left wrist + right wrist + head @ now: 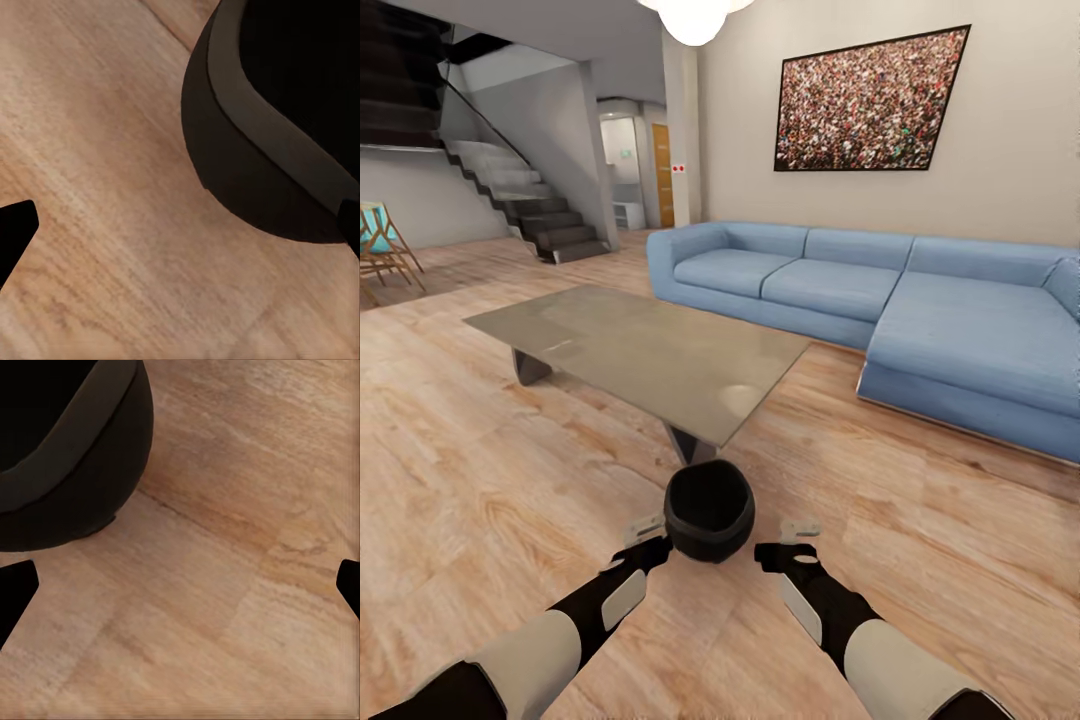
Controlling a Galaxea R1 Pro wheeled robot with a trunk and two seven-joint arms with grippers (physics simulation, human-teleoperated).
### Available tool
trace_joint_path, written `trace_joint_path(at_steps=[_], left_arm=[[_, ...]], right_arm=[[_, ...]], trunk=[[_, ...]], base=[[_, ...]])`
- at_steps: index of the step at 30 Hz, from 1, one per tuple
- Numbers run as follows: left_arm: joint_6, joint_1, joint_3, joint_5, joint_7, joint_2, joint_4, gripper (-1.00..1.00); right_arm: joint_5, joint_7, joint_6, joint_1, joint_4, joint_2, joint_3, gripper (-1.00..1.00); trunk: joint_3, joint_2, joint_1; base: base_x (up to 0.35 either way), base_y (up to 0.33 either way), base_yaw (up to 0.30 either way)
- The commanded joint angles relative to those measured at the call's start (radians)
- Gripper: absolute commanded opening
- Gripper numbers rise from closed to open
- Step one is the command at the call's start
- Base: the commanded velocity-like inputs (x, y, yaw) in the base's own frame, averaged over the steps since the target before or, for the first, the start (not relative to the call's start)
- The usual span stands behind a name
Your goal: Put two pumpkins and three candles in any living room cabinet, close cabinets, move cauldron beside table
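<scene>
A: Nearest stuff first. Grippers?

B: Left gripper (645, 535) low over the wood floor (480, 480), just left of the cauldron (709, 510). Right gripper (792, 540) just right of it. Both spread wide, nothing between the fingers; in each wrist view the dark fingertips (15, 592) sit at opposite edges with bare floor (112, 187) between.

A: Touching the pot?

B: Cannot tell for the left one; it's right at the rim. Right one looks a bit apart.

A: Cauldron where?

B: Black, upright, mouth up, on the floor between the two grippers, just beside the near corner of the coffee table (640, 350), in front of its dark leg.

A: Behind that?

B: Blue corner sofa (880, 300) against the wall, framed picture (870, 100) above it. Staircase (530, 210) far left.
</scene>
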Motion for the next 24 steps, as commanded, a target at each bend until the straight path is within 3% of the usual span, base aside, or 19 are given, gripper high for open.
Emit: trace_joint_path(at_steps=[1, 15, 24], left_arm=[[-0.008, -0.001, -0.010, 0.010, 0.005, 0.000, -0.001, 1.00], [0.015, -0.001, -0.011, 0.012, 0.008, 0.001, -0.001, 1.00], [0.023, -0.001, -0.011, 0.012, 0.008, 0.005, -0.001, 1.00]], right_arm=[[-0.006, -0.008, 0.004, -0.001, -0.002, -0.001, 0.008, 1.00], [-0.006, -0.008, 0.005, -0.001, -0.008, -0.002, 0.006, 1.00], [-0.005, -0.008, -0.016, -0.001, -0.007, -0.002, 0.007, 1.00]], trunk=[[-0.001, 0.000, 0.000], [0.053, 0.003, -0.007], [0.088, 0.005, -0.011]], base=[[-0.057, 0.000, 0.000], [-0.010, 0.000, 0.000], [-0.309, 0.000, 0.000]])
